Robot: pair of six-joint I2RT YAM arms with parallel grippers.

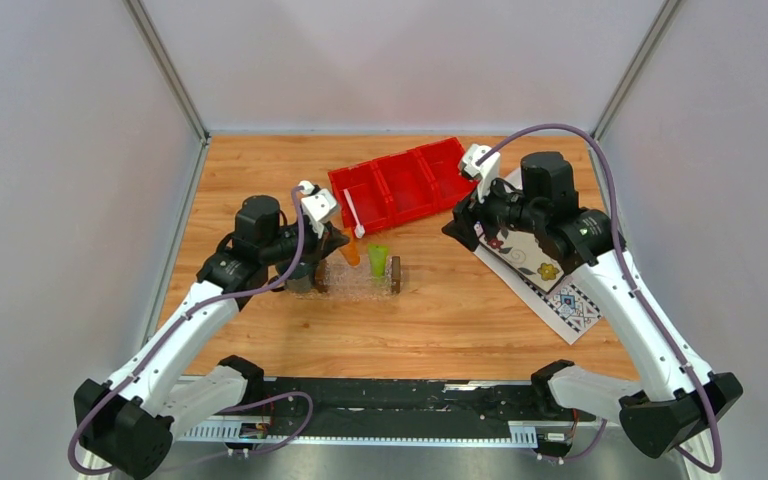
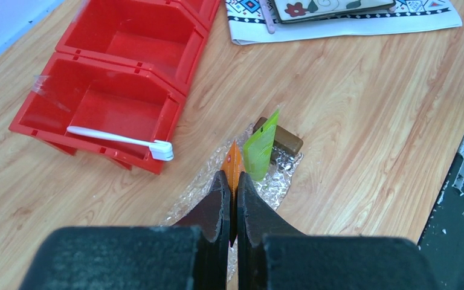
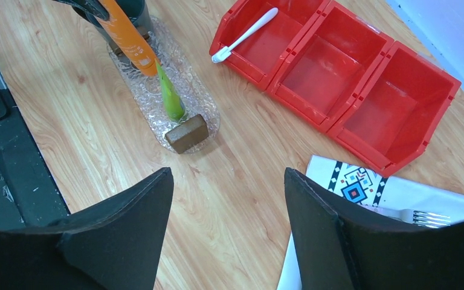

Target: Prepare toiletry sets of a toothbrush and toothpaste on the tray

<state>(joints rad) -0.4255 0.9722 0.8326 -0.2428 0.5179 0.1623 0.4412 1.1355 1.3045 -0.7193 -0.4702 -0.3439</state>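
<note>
My left gripper [image 1: 337, 238] [image 2: 230, 178] is shut on the orange toothpaste tube [image 1: 350, 251] [image 2: 234, 163] and holds it tilted over the clear tray [image 1: 356, 288] [image 2: 280, 181]. The lime green tube [image 1: 377, 260] [image 2: 260, 147] stands on the tray, leaning by the brown handle [image 2: 285, 138]. The white toothbrush [image 1: 353, 213] [image 2: 118, 138] lies across the front wall of the red bin's left compartment. My right gripper [image 1: 460, 226] [image 3: 228, 175] is open and empty over bare wood to the right. The right wrist view shows both tubes, orange [image 3: 127, 37] and green [image 3: 170, 96], the tray [image 3: 202, 109] and the toothbrush [image 3: 246, 33].
The red three-compartment bin [image 1: 405, 183] [image 3: 344, 81] stands at the back centre. A dark mug [image 1: 300, 276] [image 3: 134, 13] sits at the tray's left end. A patterned white cloth [image 1: 545, 268] [image 3: 362, 187] with a fork [image 3: 424, 215] lies at the right.
</note>
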